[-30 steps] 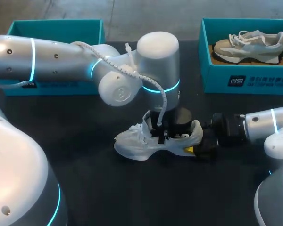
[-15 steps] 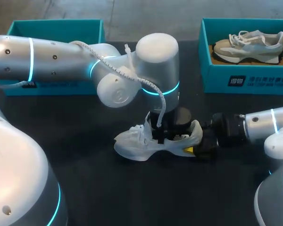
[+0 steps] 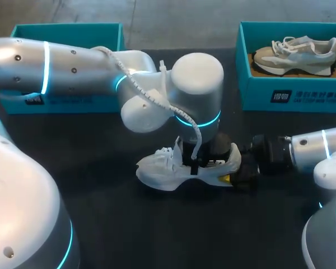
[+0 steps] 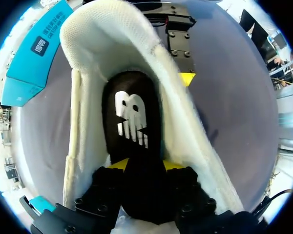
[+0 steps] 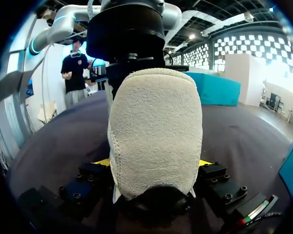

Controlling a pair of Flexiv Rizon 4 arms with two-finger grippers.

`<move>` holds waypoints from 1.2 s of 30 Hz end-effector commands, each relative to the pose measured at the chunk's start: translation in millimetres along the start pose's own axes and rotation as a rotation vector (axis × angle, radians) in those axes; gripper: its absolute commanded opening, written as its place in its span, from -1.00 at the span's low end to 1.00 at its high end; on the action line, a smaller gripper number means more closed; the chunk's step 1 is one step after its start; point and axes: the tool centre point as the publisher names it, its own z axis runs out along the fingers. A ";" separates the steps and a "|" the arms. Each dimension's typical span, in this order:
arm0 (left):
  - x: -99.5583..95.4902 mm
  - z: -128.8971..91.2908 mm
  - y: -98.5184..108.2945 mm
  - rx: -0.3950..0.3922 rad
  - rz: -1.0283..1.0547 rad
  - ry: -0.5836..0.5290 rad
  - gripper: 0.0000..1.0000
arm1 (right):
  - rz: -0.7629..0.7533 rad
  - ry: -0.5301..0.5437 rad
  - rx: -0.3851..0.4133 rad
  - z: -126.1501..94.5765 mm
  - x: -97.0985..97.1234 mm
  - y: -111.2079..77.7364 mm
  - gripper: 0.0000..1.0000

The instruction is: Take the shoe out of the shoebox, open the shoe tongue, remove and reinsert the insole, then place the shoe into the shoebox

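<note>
As the right tool (image 5: 154, 162) clamps the shoe (image 3: 162, 168), left tool (image 4: 145, 165) grips its insole (image 4: 132, 122).

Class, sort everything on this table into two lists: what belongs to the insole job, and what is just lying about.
Belongs to the job: white shoe, held at the heel by the right gripper; black insole, pinched by the left gripper; left shoebox, probably its own.
Lying about: right shoebox; grey shoe inside it.

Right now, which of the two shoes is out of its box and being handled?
The white shoe at mid-table: right gripper clamps its heel, left gripper pinches its black insole. The beige shoe lies in the right shoebox.
</note>
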 end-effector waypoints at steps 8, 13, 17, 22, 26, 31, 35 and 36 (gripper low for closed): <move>-16.6 13.6 0.5 -0.008 -0.016 -0.007 -0.26 | -0.001 0.001 0.004 0.2 2.2 4.1 -1.00; -22.7 20.3 -1.6 -0.040 -0.040 -0.079 -0.32 | -0.001 0.001 0.004 0.2 2.2 4.1 -1.00; -30.2 22.1 -0.6 -0.055 -0.058 -0.109 -0.55 | -0.001 0.001 0.004 0.2 2.2 4.1 -1.00; -38.9 15.8 4.7 -0.032 -0.080 -0.100 -1.00 | -0.001 0.001 0.004 0.2 2.2 4.1 -1.00; -38.8 8.3 7.3 0.023 -0.082 -0.040 -1.00 | -0.001 0.001 0.004 0.2 2.2 4.1 -1.00; -30.2 -6.2 9.5 0.134 -0.052 0.056 -1.00 | -0.001 0.001 0.004 0.2 2.2 4.1 -1.00; -22.5 -18.7 9.7 0.216 -0.022 0.112 -1.00 | -0.001 0.001 0.004 0.2 2.2 4.1 -1.00; -20.6 -21.7 10.0 0.236 -0.016 0.125 -1.00 | -0.001 0.001 0.004 0.2 2.2 4.1 -1.00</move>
